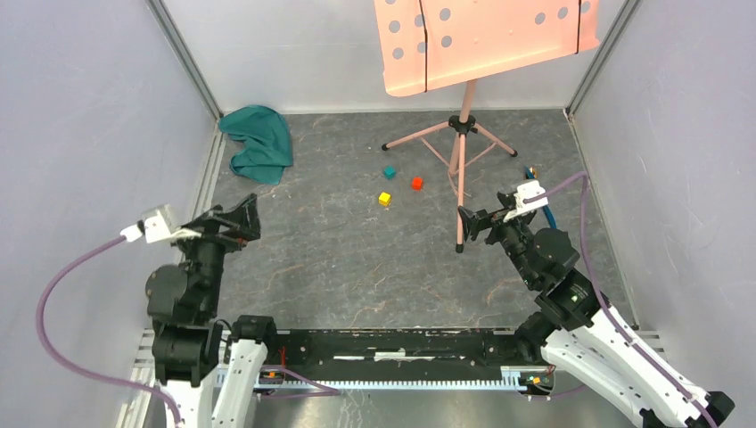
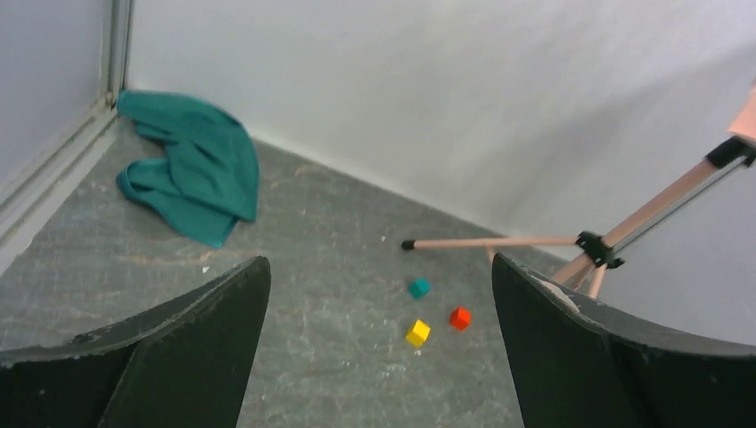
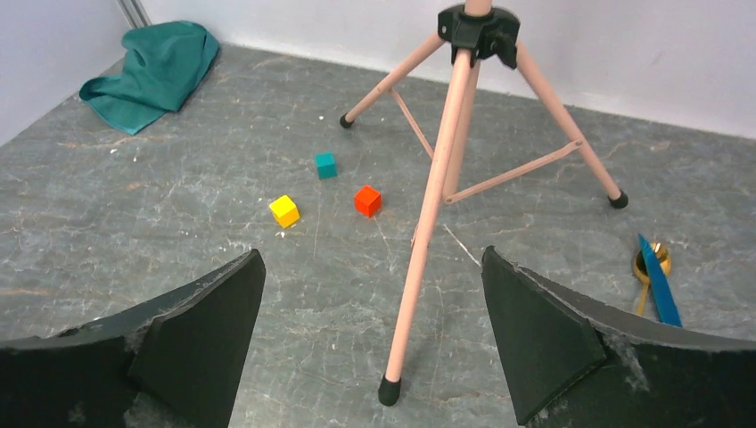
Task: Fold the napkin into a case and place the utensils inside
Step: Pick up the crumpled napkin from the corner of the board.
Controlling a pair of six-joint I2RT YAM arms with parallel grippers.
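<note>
both arms raised, jaws wide and empty

the left gripper [image 2: 379, 260] hovers over the table [image 1: 339, 259], aimed at the far wall, jaws fully apart, holding nothing. the right gripper [image 3: 370, 253] hovers beside a pink stand [image 3: 428, 205] leg, equally wide and empty. the napkin [image 1: 258, 143] lies crumpled in the far left corner; the utensils [image 3: 658, 281] lie together near the right wall.

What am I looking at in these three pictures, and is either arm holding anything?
A left arm and right arm are bolted at the near edge of a grey table. The wide picture looks down from above; the other two come from wrist cameras, where the black shapes are the left fingers and right fingers, both open, holding nothing. On the table: a crumpled teal napkin far left, a teal cube, red cube, yellow cube, a pink stand, and at right a blue utensil and golden spoon.
</note>
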